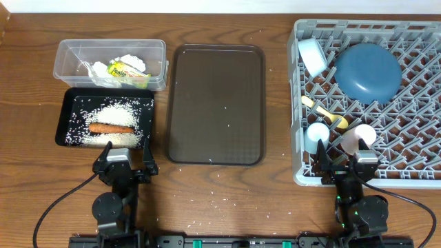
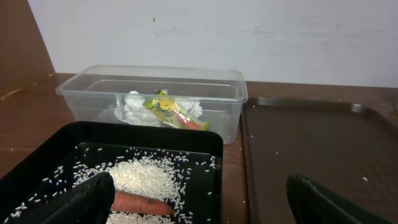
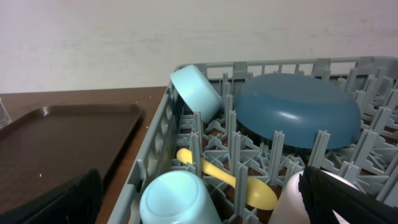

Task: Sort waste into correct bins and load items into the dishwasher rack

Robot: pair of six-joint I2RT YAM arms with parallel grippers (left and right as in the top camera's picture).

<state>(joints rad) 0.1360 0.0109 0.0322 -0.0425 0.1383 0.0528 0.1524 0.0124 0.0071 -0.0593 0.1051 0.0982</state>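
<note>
Well, clear box [image 1: 74,54]: it is sitting at the far left of the bench [image 1: 275,200], holding the crumpled white paper [image 1: 132,62] and the green-and-yellow snack wrapper [image 1: 128,73], which is lying against the paper.
Black tray [image 1: 72,100]: it is lying just in front of the clear box, carrying a heap of white rice [image 1: 118,111], with the orange carrot [image 1: 110,127] lying lengthwise on the heap's near side.
Brown serving tray [image 1: 217,103]: it is lying between the two bins and the rack, and I am seeing only a few stray grains on it.
Dishwasher rack [image 1: 413,162]: it is taking up the right side. The dark blue bowl [image 1: 367,71] is lying domed side up at the far end. The light blue bowl [image 1: 312,55] is leaning in the far left corner. The yellow spoon [image 1: 324,111] is lying among the pegs. The light blue cup [image 1: 318,134] and pale pink cup [image 1: 360,138] are sitting side by side near the front edge.
Left hand [image 1: 127,153]: it is hovering at the black tray's near edge, released, with fingers spread wide and grasping nothing.
Right hand [image 1: 343,157]: it is hovering at the rack's front edge just before the two cups, also released and grasping nothing.
</note>
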